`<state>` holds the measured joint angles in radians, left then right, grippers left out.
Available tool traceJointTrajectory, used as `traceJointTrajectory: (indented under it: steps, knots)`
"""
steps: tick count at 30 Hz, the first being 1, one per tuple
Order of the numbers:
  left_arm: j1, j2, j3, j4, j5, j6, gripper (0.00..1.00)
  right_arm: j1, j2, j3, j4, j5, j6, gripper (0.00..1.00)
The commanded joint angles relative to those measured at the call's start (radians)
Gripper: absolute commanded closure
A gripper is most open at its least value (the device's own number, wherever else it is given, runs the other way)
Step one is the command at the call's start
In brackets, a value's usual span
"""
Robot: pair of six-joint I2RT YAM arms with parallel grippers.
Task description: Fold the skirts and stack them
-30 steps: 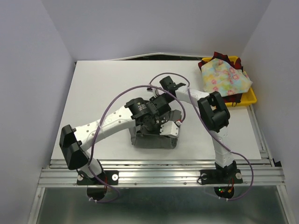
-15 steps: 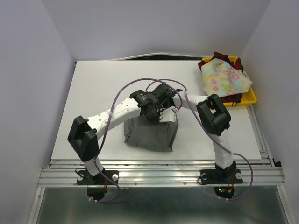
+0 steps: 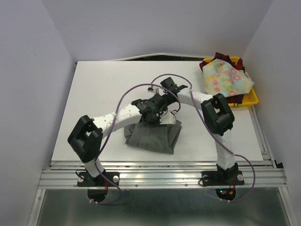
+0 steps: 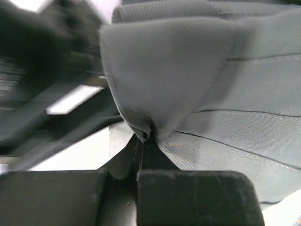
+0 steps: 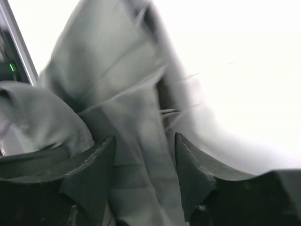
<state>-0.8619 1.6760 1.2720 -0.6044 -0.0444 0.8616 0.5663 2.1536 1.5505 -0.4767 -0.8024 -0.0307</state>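
Observation:
The grey pleated skirt (image 3: 153,136) lies partly folded on the white table (image 3: 103,94) in front of both arms. My left gripper (image 4: 143,135) (image 3: 154,117) is shut on a bunched fold at the skirt's far edge (image 4: 188,70). My right gripper (image 5: 143,148) (image 3: 162,101) hovers beside it, open, with grey cloth (image 5: 136,122) lying loose between its fingers (image 5: 94,162). The floral skirt (image 3: 225,77) sits on the red-and-dark plaid skirt (image 3: 219,57) at the back right.
A yellow tray (image 3: 250,100) at the table's back right holds the floral and plaid skirts. The two arms cross closely above the grey skirt, with purple cables (image 3: 127,94) looping over them. Grey walls close in the table's left, back and right.
The grey skirt went from bunched under the wrists to spread flatter on the table. My right gripper opened and let go of the cloth. The left gripper stayed shut on its fold.

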Motion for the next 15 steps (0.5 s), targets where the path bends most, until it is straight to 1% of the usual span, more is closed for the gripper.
traceJointTrajectory:
  steps: [1,2,4,6,7,8,9,10,11,12,15]
  knots:
    - [0.003,-0.064,-0.034,0.057,-0.009,-0.013,1.0,-0.095,0.009,0.173,-0.013,0.029,0.064,0.39]
    - [0.003,-0.07,-0.039,0.057,-0.006,-0.013,1.0,-0.109,0.015,0.219,-0.028,0.01,0.072,0.38]
    - [0.003,-0.07,-0.039,0.048,-0.005,-0.013,1.0,-0.144,0.031,0.252,-0.031,-0.01,0.1,0.38]
    - [0.003,-0.071,-0.034,0.042,-0.008,-0.013,1.0,-0.157,0.038,0.278,-0.037,0.002,0.098,0.41]
    - [0.003,-0.07,-0.031,0.038,-0.008,-0.013,1.0,-0.157,0.043,0.278,-0.042,0.005,0.078,0.48]
    - [0.003,-0.068,-0.028,0.038,-0.008,-0.013,1.0,-0.157,0.046,0.275,-0.048,0.012,0.069,0.53]
    - [0.003,-0.062,-0.02,0.035,-0.008,-0.009,1.0,-0.157,0.052,0.255,-0.057,0.025,0.074,0.6]
    - [0.003,-0.059,-0.014,0.035,-0.009,-0.007,1.0,-0.157,0.058,0.241,-0.056,0.023,0.072,0.66]
    - [0.003,-0.052,-0.01,0.035,-0.009,-0.006,1.0,-0.157,0.075,0.232,-0.068,0.019,0.074,0.69]
    - [0.003,-0.036,-0.003,0.04,-0.012,-0.001,1.0,-0.157,0.086,0.224,-0.076,0.006,0.072,0.75]
    - [0.006,0.007,0.0,0.06,-0.017,0.002,1.0,-0.157,0.121,0.209,-0.12,-0.009,0.068,0.83]
